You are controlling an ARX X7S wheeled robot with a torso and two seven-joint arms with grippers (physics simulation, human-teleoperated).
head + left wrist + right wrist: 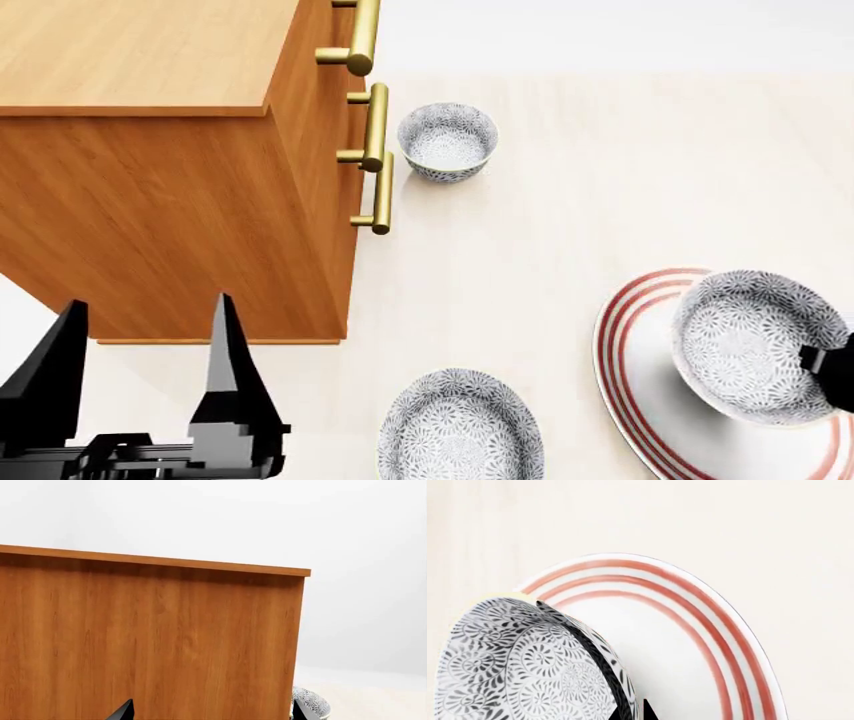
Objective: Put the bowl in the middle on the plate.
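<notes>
The white bowl (747, 340) with the blue-grey flower pattern sits over the right part of the red-ringed plate (641, 385). My right gripper (830, 372) is shut on its rim at the right edge of the head view. In the right wrist view the bowl (514, 670) covers part of the plate (687, 645), and the right gripper (635, 713) pinches its wall, one finger inside and one outside. I cannot tell whether the bowl touches the plate. My left gripper (144, 345) hangs open and empty by the cabinet side, and its tips also show in the left wrist view (212, 714).
A wooden cabinet (160, 200) with brass handles (379, 160) fills the upper left. A look-alike bowl (447, 140) stands beside the handles, and another (461, 428) stands at the lower middle. A patterned bowl (312, 703) shows past the cabinet's corner (297, 630).
</notes>
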